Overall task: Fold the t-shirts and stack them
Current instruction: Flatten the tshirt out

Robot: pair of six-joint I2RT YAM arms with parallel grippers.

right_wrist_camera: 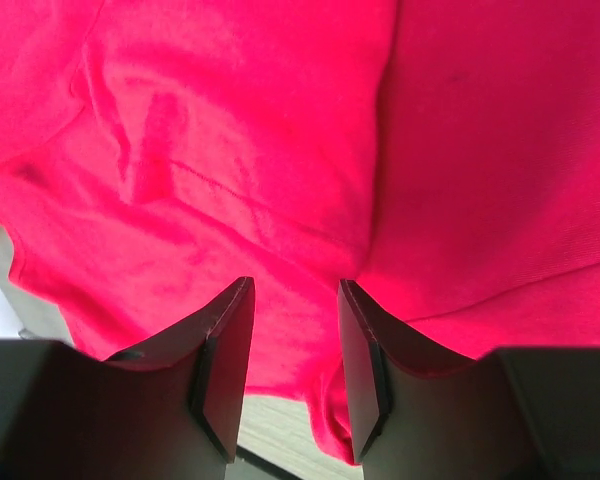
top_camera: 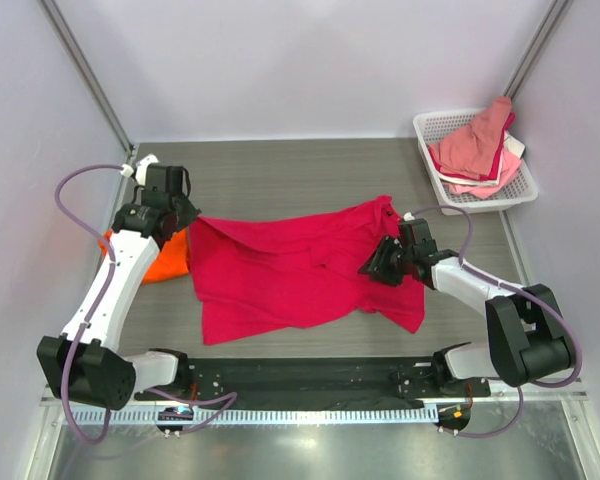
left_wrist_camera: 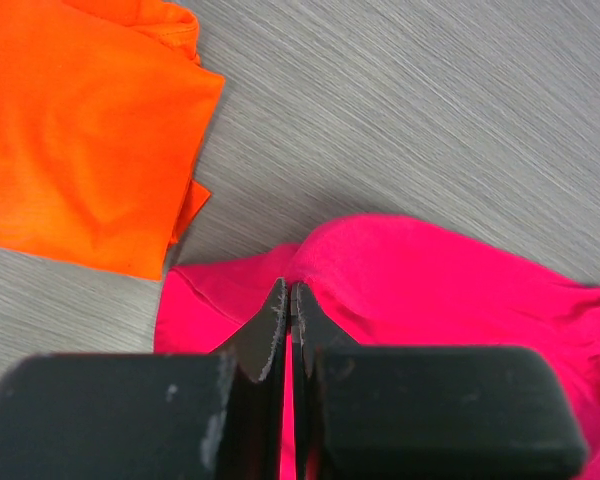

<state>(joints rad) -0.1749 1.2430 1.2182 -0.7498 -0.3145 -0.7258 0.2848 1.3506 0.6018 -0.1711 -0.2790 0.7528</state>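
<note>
The white basket [top_camera: 528, 192] far right holds pink clothes [top_camera: 475, 150]. One red t-shirt [top_camera: 280, 275] and one orange t-shirt [top_camera: 166, 262] lie on the surface [top_camera: 280, 170]; left hand [left_wrist_camera: 289, 300] pinches the red, right hand [right_wrist_camera: 295, 345] spread over it

The crimson t-shirt [top_camera: 280, 275] lies rumpled, spread out; the folded orange t-shirt [top_camera: 165, 262] just beside its left edge.

No writing, label, brand, number or sign can be read in any view (the red shirt [top_camera: 280, 275] and the orange shirt [left_wrist_camera: 70, 130] show only plain cloth).
</note>
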